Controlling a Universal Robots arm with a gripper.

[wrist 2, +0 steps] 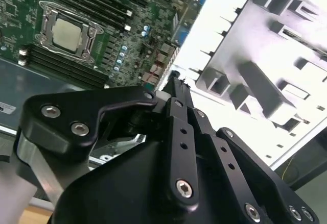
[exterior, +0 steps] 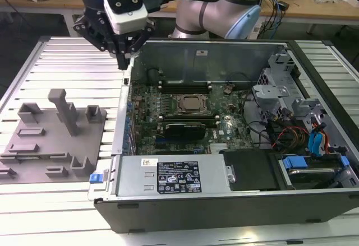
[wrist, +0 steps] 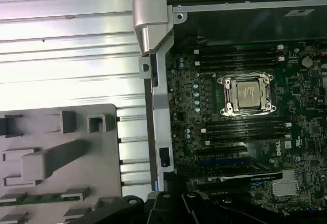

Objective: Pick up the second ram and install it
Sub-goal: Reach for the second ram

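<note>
The second ram (wrist: 30,199) is a thin green stick lying in a slot of the grey fixture plate (wrist: 61,183), seen in the first wrist view. My gripper (exterior: 122,60) hangs above the back left corner of the open computer case (exterior: 124,89), between the fixture (exterior: 56,145) and the motherboard. Its black fingers (wrist 2: 176,94) come together at the tip with nothing between them. The silver-framed CPU socket (wrist: 247,94) has dark memory slots (wrist: 240,60) on both sides of it. The ram is well apart from the gripper.
The fixture carries several upright grey blocks, one tall (exterior: 63,108). The case's metal wall (wrist: 153,81) stands between fixture and motherboard. A power supply (exterior: 174,176) lies along the near side, and drive bays with cables (exterior: 303,128) fill the exterior view's right. The ribbed metal table (exterior: 67,61) surrounds everything.
</note>
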